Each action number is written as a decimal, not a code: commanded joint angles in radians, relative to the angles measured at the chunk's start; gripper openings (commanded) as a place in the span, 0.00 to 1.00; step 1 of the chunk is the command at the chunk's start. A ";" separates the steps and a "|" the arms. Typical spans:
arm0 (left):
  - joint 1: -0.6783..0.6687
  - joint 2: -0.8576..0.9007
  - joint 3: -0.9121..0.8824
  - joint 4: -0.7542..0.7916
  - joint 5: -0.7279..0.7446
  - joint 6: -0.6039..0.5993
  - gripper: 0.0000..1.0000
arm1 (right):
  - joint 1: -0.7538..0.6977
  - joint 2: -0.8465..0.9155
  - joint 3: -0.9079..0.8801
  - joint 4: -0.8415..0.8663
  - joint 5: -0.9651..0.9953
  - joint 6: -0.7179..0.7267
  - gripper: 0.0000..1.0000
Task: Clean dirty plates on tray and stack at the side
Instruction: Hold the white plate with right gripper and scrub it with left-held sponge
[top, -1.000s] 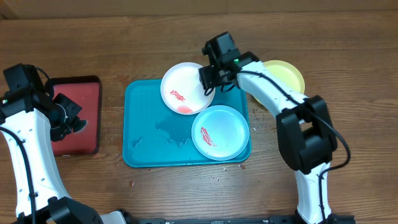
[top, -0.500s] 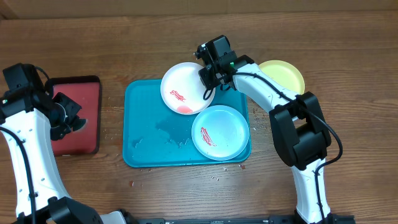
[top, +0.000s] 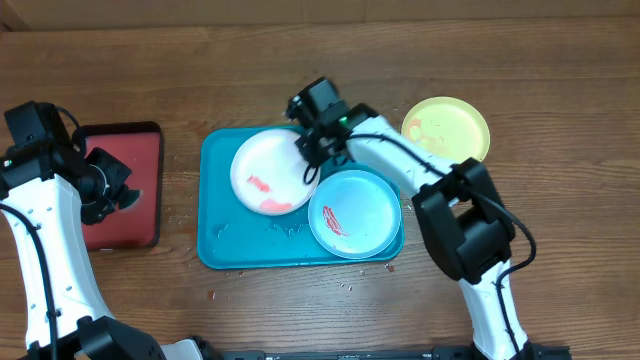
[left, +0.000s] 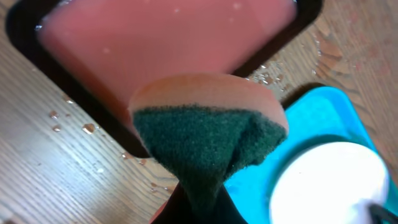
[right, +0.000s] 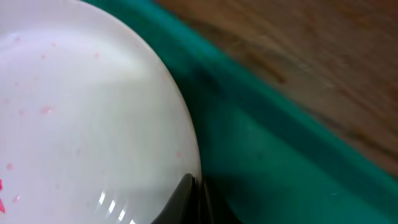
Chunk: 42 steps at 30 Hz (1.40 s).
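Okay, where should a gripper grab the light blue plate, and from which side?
Likely best: pinch the rim of the light blue plate at its lower-left in the overhead view, from above. Bare tray floor lies there; the tray wall crowds its right and near sides, and the white plate lies close at its upper left.

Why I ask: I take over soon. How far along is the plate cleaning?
Maybe done: the yellow-green plate sits off the tray, on the table at right, with faint marks. In hand: the right gripper pinches the white plate by its rim, on the tray; the left gripper holds a sponge over the red tray. Left: the white plate and light blue plate show red smears; nothing is stacked.
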 joint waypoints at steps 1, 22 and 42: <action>-0.012 0.004 -0.004 0.021 0.117 0.083 0.04 | 0.063 -0.020 0.020 -0.046 0.020 0.124 0.04; -0.225 0.004 -0.004 0.031 0.108 0.181 0.04 | 0.124 0.008 -0.003 -0.019 0.019 0.149 0.25; -0.421 0.093 -0.059 0.027 0.114 0.181 0.04 | 0.123 0.046 -0.003 -0.129 0.053 0.589 0.04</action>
